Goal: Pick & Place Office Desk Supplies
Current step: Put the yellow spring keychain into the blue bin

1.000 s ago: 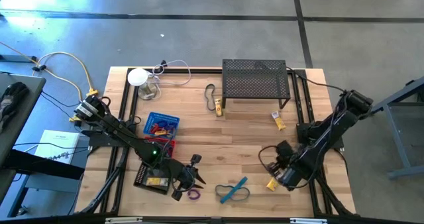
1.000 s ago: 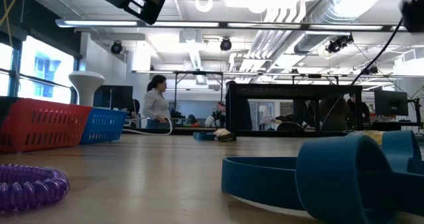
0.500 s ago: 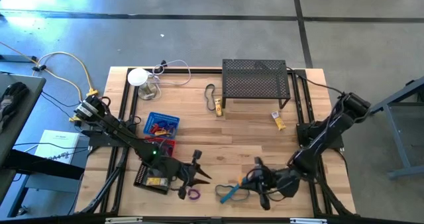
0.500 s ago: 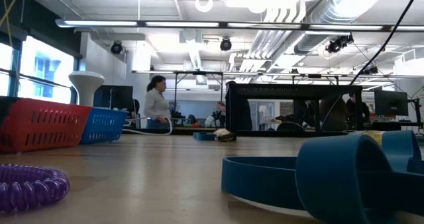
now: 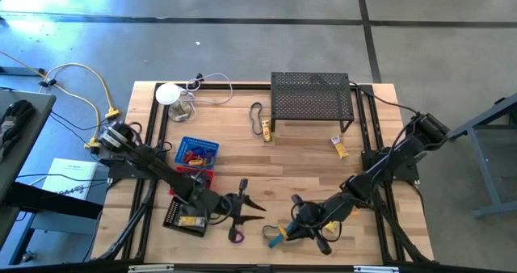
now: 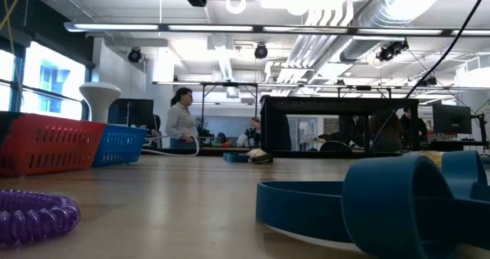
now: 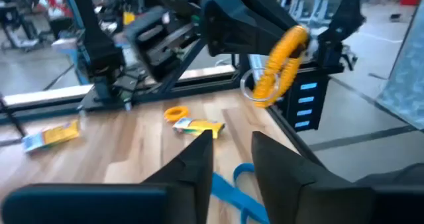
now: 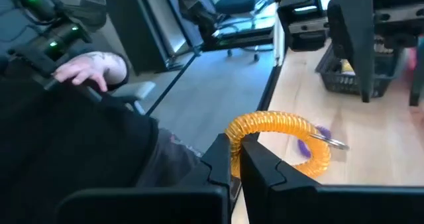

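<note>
Orange coil ring [image 8: 281, 141] hangs clamped in right claw [image 8: 236, 159].

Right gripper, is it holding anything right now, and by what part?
Yes. The right gripper is shut on an orange coil ring, its fingers pinching one side of the loop; the rest sticks out beyond the tips. The left gripper holds nothing.

One purple coil ring [image 5: 235, 236], one orange coil ring [image 8: 281, 139], two blue loops [image 6: 367, 205], three yellow tubes [image 5: 340, 148], three baskets [image 5: 196, 151]

Grey concrete floor [image 5: 242, 31]; windows [image 6: 46, 86] left; ceiling lights, ducts [image 6: 337, 18] overhead.
</note>
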